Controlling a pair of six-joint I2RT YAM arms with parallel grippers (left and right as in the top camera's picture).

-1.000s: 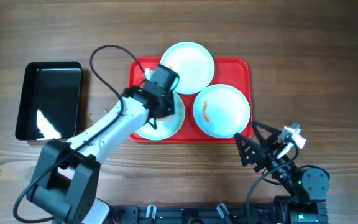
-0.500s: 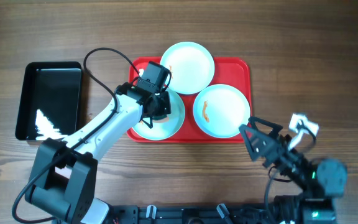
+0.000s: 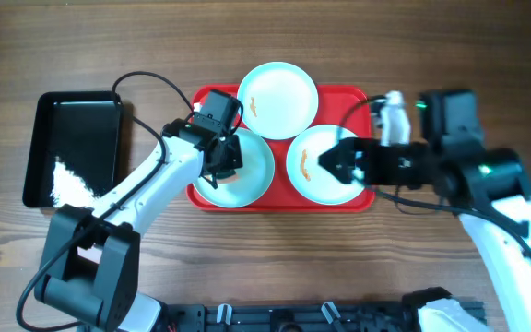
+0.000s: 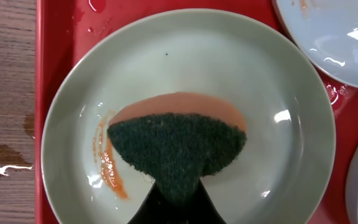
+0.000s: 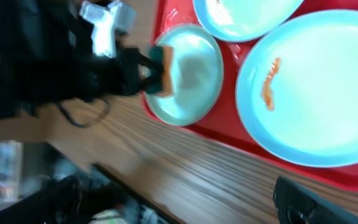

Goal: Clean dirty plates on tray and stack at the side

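Left hand (image 4: pixel 176 208) pinches a sponge (image 4: pixel 176 146) onto one plate (image 4: pixel 185 56) (black tray (image 3: pixel 74 148) lies leftward); right hand (image 3: pixel 334 164) gapes, empty.

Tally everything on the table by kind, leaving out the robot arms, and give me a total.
Plates: 3
Red tray: 1
Black tray: 1
Sponge: 1
Total: 6
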